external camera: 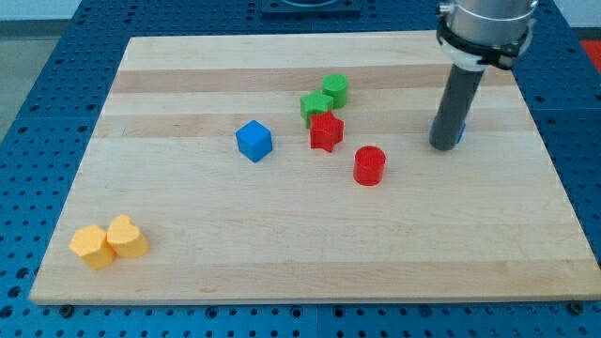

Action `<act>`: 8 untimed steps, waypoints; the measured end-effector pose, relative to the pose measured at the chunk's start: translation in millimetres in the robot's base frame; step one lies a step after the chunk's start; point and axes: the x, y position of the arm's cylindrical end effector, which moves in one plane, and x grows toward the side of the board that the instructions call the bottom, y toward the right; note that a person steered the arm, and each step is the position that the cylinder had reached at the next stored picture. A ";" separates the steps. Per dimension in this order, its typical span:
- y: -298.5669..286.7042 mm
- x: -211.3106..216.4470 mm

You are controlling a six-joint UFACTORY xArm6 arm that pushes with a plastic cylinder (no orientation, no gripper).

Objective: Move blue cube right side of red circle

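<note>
The blue cube (254,141) sits left of the board's middle. The red circle, a short red cylinder (369,165), stands to its right and a little lower in the view. My tip (444,146) rests on the board to the right of the red cylinder, clear of it and far from the blue cube. A sliver of another blue block (461,131) shows at the rod's right edge; its shape is hidden behind the rod.
A red star (326,131) lies between the blue cube and the red cylinder, slightly higher. A green star (315,105) and a green cylinder (335,89) sit just above it. Two yellow blocks (91,246) (127,237) touch at the bottom left. The wooden board (188,282) lies on a blue pegboard.
</note>
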 end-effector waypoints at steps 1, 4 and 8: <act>12.3 0.0; -59.7 134.5; -383.7 0.1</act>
